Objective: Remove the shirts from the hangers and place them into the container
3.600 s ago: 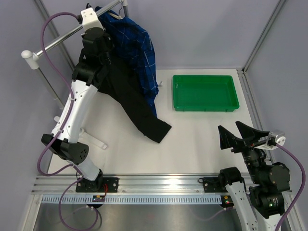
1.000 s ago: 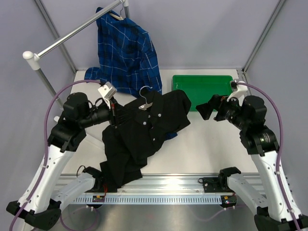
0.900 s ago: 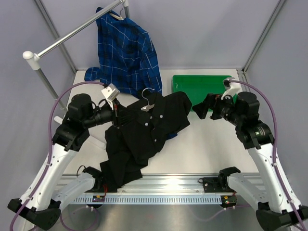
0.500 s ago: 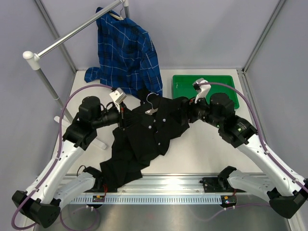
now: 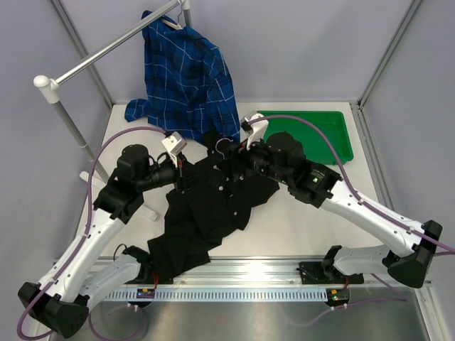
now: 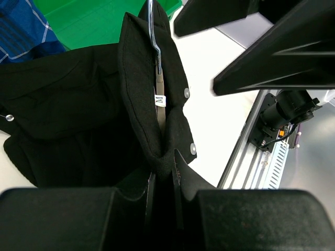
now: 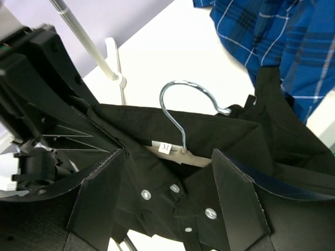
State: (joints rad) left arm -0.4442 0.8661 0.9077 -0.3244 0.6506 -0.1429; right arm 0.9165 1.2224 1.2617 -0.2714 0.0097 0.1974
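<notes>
The black shirt (image 5: 213, 206) hangs spread over the table, still on its grey-beige hanger (image 7: 192, 157), whose metal hook (image 7: 180, 102) sticks up at the collar. My left gripper (image 6: 163, 172) is shut on a fold of the black shirt by the collar; the top view shows the left gripper (image 5: 181, 174) at the shirt's left shoulder. My right gripper (image 7: 170, 201) is open, its fingers (image 7: 238, 201) straddling the buttoned collar just below the hanger. The blue plaid shirt (image 5: 188, 78) hangs on the rail. The green container (image 5: 330, 135) lies at the back right, partly behind my right arm.
The silver rail (image 5: 106, 48) with its white end cap (image 5: 44, 84) slants across the back left. The rack's pole and white foot (image 7: 112, 57) stand left of the black shirt. An aluminium rail (image 5: 234, 273) runs along the near table edge.
My right arm has swung left from beside the container to the black shirt's collar, and its jaws have narrowed a little. The left gripper has kept its hold and moved down from the rail and to the right.
</notes>
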